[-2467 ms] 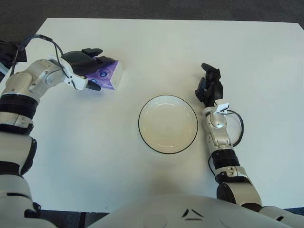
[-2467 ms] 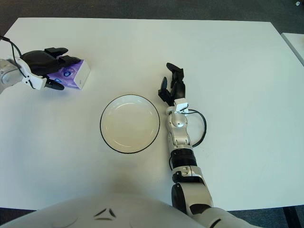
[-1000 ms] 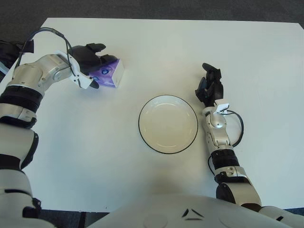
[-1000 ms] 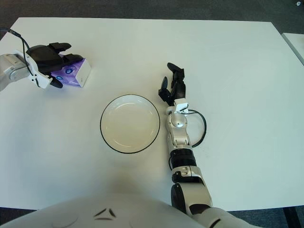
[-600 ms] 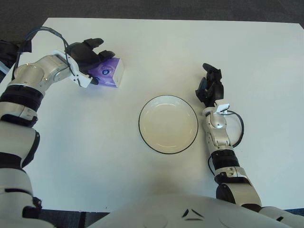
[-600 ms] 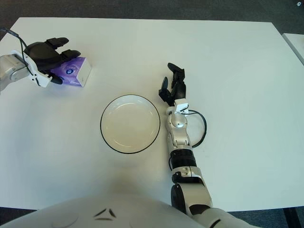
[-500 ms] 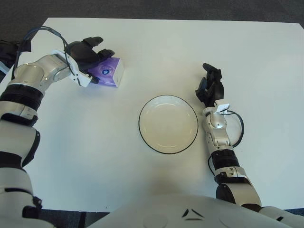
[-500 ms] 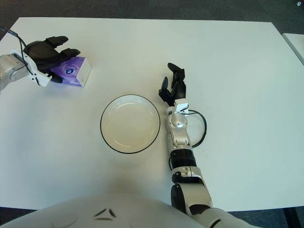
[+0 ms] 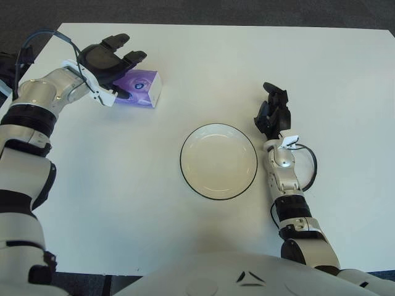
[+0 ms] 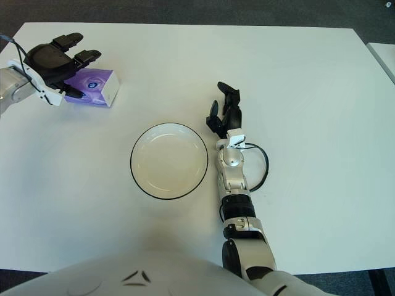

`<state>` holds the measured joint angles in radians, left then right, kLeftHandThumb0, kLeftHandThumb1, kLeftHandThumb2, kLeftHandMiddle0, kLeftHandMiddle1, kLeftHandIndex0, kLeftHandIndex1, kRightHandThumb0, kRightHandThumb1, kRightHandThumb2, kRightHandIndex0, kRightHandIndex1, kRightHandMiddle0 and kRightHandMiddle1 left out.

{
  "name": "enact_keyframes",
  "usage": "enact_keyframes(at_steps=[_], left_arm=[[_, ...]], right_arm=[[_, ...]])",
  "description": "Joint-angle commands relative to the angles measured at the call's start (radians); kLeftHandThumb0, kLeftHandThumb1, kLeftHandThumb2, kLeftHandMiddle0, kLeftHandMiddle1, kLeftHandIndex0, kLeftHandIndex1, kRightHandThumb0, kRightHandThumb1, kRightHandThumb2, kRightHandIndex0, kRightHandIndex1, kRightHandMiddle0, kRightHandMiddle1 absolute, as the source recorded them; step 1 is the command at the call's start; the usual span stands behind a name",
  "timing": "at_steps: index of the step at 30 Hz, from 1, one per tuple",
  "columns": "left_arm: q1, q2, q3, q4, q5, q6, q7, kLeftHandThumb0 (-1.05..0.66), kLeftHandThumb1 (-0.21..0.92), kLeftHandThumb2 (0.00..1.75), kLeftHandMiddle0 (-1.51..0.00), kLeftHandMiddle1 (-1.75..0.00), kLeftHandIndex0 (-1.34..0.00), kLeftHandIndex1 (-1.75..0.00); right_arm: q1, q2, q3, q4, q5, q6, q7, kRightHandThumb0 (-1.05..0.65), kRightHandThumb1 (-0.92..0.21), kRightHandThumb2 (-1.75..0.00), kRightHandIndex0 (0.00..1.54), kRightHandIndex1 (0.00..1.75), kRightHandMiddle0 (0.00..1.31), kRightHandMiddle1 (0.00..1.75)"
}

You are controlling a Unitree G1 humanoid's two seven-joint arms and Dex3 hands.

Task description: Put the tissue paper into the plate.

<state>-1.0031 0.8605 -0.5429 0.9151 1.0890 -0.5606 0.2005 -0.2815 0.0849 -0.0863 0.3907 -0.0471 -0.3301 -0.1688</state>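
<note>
Lying just beside the left hand (image 9: 105,61), the tissue pack (image 9: 141,88) sits under its spread fingers (image 9: 133,57) (ungrasped).

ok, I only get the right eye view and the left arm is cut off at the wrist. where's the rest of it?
Observer: Left eye view shows the white forearm running down-left from the left hand to an elbow near the picture's left edge.
Operator: any cable near the pack?
Observer: A thin black cable loops up over the forearm behind the wrist, apart from the purple tissue paper pack. The fingers are spread above its left end.
</note>
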Motion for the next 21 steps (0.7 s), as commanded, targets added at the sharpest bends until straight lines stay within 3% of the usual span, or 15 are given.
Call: enact_keyframes(at_steps=[1, 21], left_arm=[[-0.024, -0.013, -0.014, 0.039, 0.000, 0.007, 0.027, -1.02, 0.92, 0.52, -0.08, 0.00, 0.00, -0.36], [-0.035, -0.038, -0.026, 0.104, -0.038, -0.013, 0.061, -1.04, 0.92, 0.46, -0.10, -0.01, 0.00, -0.38]], right_arm=[[0.112, 0.007, -0.010, 0.063, 0.023, 0.087, 0.002, -0.55, -0.92, -0.83, 0.49, 0.00, 0.00, 0.90], [0.121, 0.005, -0.015, 0.050, 0.028, 0.084, 0.005, -0.55, -0.92, -0.84, 0.49, 0.00, 0.00, 0.91]])
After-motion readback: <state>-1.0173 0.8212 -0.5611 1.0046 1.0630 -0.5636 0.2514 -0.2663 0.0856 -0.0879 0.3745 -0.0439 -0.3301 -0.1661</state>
